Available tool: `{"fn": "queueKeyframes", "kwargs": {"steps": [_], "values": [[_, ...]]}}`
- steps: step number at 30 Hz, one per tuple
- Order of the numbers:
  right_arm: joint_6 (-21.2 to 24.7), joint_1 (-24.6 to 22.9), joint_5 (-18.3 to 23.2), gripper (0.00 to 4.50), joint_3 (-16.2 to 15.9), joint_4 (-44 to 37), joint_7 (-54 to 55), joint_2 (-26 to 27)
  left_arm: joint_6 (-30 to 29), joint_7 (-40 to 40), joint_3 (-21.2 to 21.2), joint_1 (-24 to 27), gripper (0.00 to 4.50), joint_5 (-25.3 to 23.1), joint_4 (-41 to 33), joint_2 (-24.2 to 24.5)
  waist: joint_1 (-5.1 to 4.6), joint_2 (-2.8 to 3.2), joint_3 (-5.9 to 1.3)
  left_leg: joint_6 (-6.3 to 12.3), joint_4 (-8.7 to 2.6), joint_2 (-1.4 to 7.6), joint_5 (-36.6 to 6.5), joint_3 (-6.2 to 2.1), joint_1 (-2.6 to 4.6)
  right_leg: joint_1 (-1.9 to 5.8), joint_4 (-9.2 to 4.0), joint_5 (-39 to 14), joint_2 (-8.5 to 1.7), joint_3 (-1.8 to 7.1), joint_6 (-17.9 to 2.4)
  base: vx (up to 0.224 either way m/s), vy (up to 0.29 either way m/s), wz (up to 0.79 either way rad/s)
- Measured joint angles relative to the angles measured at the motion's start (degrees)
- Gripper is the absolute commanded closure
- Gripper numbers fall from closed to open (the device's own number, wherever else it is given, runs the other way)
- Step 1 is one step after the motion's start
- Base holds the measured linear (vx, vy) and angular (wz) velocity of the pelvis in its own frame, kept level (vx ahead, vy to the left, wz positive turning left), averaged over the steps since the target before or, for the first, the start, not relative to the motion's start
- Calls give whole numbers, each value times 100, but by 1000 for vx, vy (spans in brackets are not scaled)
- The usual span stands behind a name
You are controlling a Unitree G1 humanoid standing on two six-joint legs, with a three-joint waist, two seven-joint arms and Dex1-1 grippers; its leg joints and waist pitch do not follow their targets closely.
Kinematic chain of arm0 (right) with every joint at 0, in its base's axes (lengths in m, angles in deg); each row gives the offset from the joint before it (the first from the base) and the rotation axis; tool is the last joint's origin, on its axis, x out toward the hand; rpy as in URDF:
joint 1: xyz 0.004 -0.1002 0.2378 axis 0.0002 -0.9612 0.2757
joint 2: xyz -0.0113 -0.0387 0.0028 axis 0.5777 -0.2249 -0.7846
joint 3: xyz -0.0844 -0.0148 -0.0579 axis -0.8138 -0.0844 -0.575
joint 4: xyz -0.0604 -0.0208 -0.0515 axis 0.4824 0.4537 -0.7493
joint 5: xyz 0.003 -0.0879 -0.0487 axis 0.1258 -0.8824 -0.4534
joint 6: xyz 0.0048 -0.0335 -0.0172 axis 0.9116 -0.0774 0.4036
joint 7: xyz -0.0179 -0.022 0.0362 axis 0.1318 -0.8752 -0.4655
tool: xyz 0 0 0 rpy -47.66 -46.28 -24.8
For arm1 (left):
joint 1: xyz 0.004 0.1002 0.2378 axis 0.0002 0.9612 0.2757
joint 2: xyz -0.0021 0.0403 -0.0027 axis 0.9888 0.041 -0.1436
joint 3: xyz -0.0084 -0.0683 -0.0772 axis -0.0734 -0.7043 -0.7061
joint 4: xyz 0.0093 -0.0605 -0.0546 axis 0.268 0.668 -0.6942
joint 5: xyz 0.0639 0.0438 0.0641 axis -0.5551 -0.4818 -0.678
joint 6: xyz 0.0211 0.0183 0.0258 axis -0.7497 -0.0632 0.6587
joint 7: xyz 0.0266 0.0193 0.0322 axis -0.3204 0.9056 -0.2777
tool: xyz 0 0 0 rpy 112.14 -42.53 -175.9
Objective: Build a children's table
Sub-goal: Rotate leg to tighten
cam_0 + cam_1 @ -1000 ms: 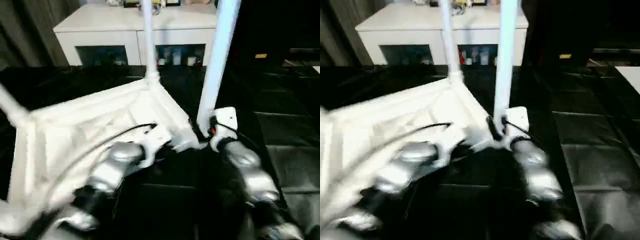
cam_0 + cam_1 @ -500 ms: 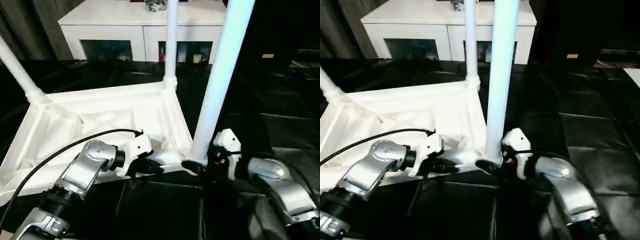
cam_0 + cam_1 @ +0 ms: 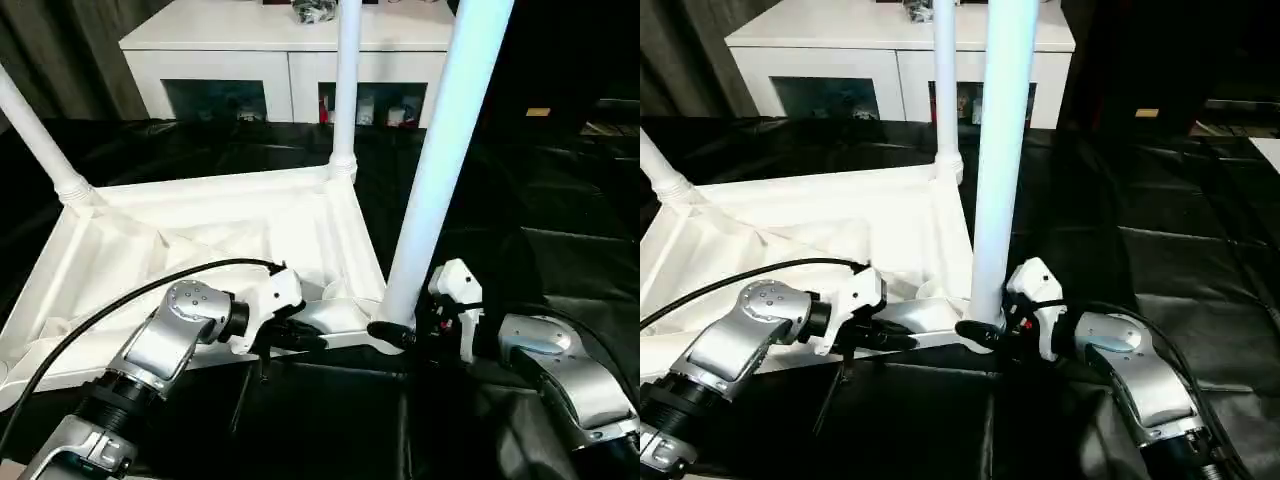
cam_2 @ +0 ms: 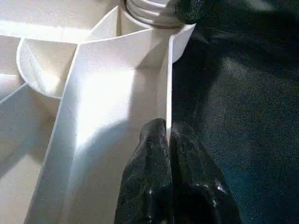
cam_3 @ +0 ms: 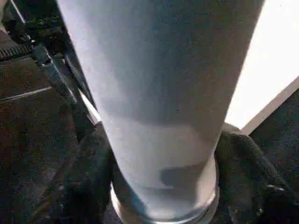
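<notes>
Left eye view: the right gripper [image 3: 392, 334] clasps the base of the upright, tapered white tube leg [image 3: 440, 160] at the upturned white plastic ribbed tabletop's [image 3: 200, 250] near corner socket, while the left gripper [image 4: 168, 140] pinches the adjoining rim.
</notes>
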Motion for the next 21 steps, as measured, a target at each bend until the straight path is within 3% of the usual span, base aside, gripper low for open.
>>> {"fn": "queueKeyframes", "kwargs": {"steps": [8, 12, 14, 18, 21], "values": [[-31, 53, -99, 186, -34, 149, 155, 109, -59, 96, 9, -2, 450, -9, 20, -18, -18, -5, 0, -5, 19, 2, 3, 0, 4, 4, 27, 0, 0, 5, 0, 0, 0, 0], [-59, 565, -433, 186, 357, 1068, 1930, 1167, -191, 1312, -199, -261, 450, -303, 492, -711, -107, -24, -5, -43, 18, -1, 8, -1, 10, 14, 27, 28, 1, 9, -40, 0, 0, 0], [-23, 702, -473, 186, 518, 1293, 2598, 1466, -321, 1751, -226, -330, 450, -351, 597, -1018, -118, -26, -5, -45, 16, -4, 8, 0, 15, 26, 24, 30, -1, 13, -43, 0, 0, 0], [-21, 1091, -620, 187, 888, 1875, 4256, 2264, -590, 2750, -346, -522, 450, -461, 991, -1718, -144, -11, -12, -47, -3, -13, 7, -1, 97, 97, 14, 18, -3, 17, -22, 0, 0, 0], [-122, 1500, -687, 187, 1284, 2378, 5484, 2731, -580, 3480, -362, -693, 450, -628, 1311, -2306, -143, 12, -26, -47, -20, -18, 7, -1, 102, 103, -21, -2, -4, 19, 10, 0, 0, 0]]}}
